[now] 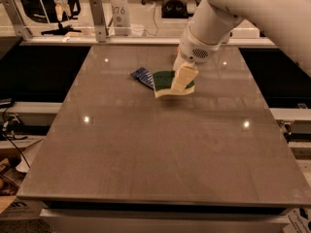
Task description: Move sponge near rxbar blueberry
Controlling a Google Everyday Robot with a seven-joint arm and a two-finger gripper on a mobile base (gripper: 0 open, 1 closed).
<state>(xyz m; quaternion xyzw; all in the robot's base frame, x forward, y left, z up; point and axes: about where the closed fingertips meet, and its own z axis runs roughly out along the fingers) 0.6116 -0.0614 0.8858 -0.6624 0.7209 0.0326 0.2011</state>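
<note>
— How far along are we?
— On the bench [146, 154], the rxbar blueberry [142, 76] lies with the sponge [163, 80] just beside its right end. We judge only the release is left.
— And our pincer [183, 78]?
— Clamped on the sponge, with the arm [252, 8] slanting down from the upper right.
</note>
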